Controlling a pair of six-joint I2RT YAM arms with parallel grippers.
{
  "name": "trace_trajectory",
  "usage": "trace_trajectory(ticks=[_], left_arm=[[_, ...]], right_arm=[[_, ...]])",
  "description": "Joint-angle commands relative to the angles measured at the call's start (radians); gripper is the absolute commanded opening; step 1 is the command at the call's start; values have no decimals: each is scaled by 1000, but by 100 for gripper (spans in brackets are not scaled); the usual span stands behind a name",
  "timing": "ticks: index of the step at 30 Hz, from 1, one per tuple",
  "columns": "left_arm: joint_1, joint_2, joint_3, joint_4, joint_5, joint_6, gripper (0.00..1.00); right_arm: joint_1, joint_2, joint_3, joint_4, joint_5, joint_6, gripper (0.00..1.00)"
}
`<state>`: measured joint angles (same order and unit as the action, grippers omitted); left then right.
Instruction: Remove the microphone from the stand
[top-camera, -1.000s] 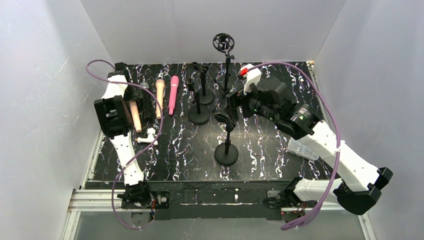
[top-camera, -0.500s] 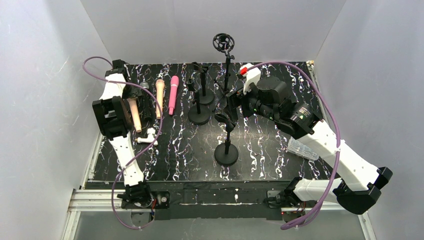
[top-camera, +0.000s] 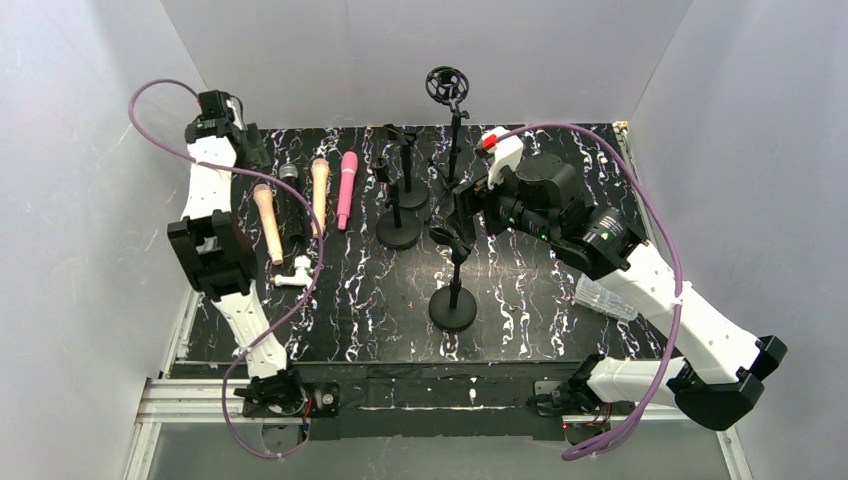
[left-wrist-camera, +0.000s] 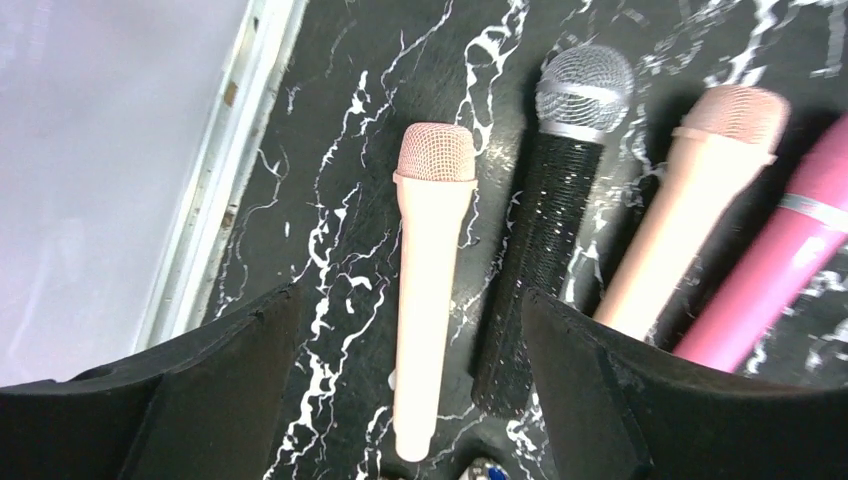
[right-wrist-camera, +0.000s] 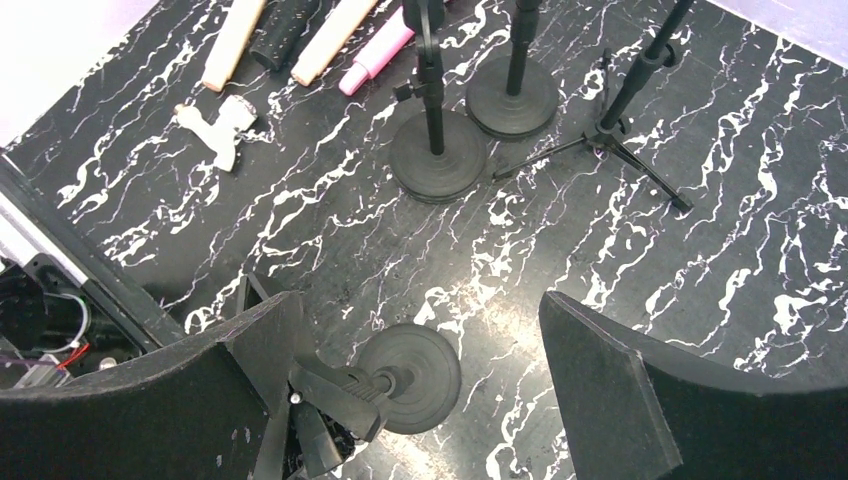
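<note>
Beside black microphone (left-wrist-camera: 560, 220): pale microphone (left-wrist-camera: 432, 250), flat, axis parallel
Left gripper (left-wrist-camera: 408, 298): directly above, nearer, spread, empty
Right gripper (right-wrist-camera: 417, 300): well apart, spread, empty

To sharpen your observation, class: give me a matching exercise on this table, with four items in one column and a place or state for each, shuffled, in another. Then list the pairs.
Items
1. black microphone
2. bright pink microphone
3. tripod stand
4. lone round-base stand

Places or states
a. rises tallest, ring mount on top
b. lies second from the left in the row of microphones
c. stands nearest the near edge of the table
d. lies at the right end of that row

Pairs: 1-b, 2-d, 3-a, 4-c
</note>
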<state>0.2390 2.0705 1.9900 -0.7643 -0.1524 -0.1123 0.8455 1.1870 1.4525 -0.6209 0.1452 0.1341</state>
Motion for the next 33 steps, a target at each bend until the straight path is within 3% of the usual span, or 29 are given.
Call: trace_trajectory(ticks=[1, 8, 18, 24, 29, 33], left_arm=[[-10, -188, -19, -20, 24, -4, 81], [-139, -343, -129, 0, 100, -22, 82], [-324, -535, -335, 90, 253, -98, 84], [-359, -631, -431, 115, 318, -122, 84], [-362, -695, -487, 121, 337, -122, 85], [-363, -725, -523, 126, 354, -121, 86]], right_arm=[[3, -54, -40, 80, -42, 16, 98], [3, -158, -88, 110, -122, 3, 98], [3, -379, -371, 163, -245, 12, 98], [3, -617, -735, 438, -170, 100, 98], [3, -673, -958, 731, -179, 114, 97], [3, -628, -1024, 933, -150, 107, 95]])
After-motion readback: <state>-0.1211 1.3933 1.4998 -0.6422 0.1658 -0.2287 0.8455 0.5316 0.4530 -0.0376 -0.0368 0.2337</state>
